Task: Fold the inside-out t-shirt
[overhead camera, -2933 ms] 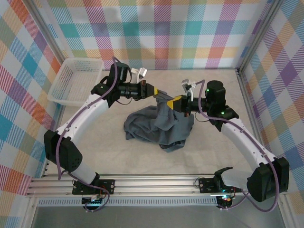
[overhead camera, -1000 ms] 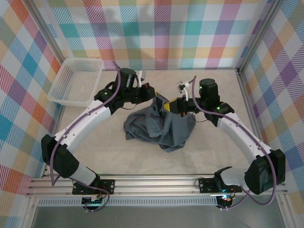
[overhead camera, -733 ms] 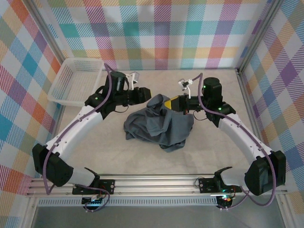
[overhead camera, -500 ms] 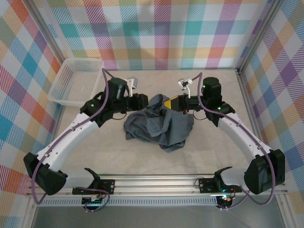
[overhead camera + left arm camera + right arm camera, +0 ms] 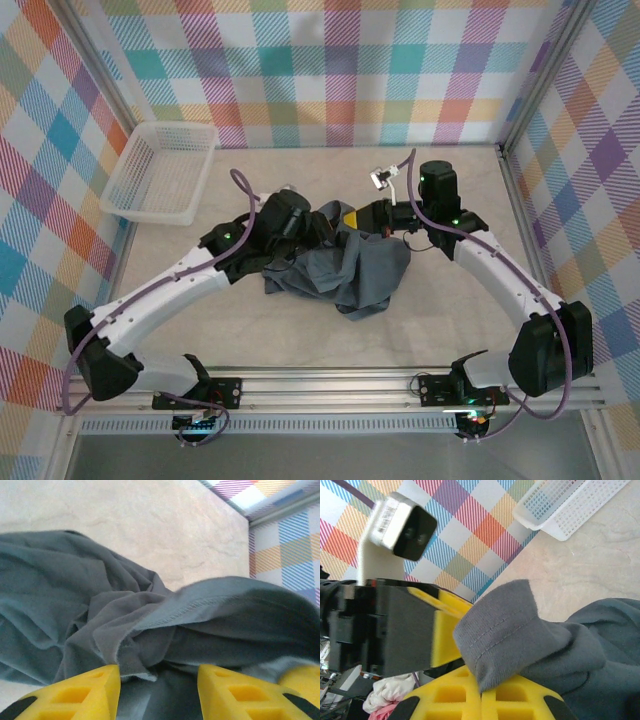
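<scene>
Watching the right gripper (image 5: 480,682): jaws closed on a stitched hem of the crumpled dark slate-grey inside-out t-shirt (image 5: 335,270), which lies heaped well clear of the white plastic mesh basket (image 5: 150,213). Left gripper (image 5: 159,680) sits at the heap's basket-side edge, yellow fingers parted about halfway, a hem draped between them, nothing pinched. Risk for you: close there and you may catch two layers, dragging the bunch instead of spreading it

The pale mottled beige table (image 5: 300,330) carried a crumpled dark slate-grey t-shirt (image 5: 345,280) near its middle and a white plastic mesh basket (image 5: 150,207) in its far-left corner.
</scene>
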Robot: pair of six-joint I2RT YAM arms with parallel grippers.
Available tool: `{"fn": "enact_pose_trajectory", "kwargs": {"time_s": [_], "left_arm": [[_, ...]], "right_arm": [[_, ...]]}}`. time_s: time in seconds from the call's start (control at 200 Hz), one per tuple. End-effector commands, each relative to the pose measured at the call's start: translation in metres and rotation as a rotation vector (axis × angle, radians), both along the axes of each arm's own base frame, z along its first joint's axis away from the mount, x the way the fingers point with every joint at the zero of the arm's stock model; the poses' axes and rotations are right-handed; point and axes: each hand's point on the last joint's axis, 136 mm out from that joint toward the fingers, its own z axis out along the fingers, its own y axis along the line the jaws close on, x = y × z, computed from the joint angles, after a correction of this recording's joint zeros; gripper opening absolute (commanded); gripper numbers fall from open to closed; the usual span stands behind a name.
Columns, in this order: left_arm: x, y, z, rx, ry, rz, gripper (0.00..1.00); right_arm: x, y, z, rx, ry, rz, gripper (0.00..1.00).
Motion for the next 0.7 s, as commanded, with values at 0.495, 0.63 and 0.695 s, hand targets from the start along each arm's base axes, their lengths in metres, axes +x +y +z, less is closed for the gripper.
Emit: {"fn": "enact_pose_trajectory", "kwargs": {"time_s": [0.495, 0.63, 0.695], "left_arm": [[0.03, 0.006, -0.014, -0.04, 0.049, 0.107, 0.28], [0.036, -0.002, -0.015, -0.05, 0.054, 0.018, 0.18], [0.038, -0.012, -0.007, -0.061, 0.055, -0.076, 0.12]], "right_arm": [[-0.011, -0.001, 0.022, 0.042, -0.059, 0.046, 0.0], [-0.005, -0.003, 0.02, 0.025, -0.038, 0.016, 0.0], [0.002, -0.006, 0.017, 0.012, -0.02, -0.014, 0.0]]}}
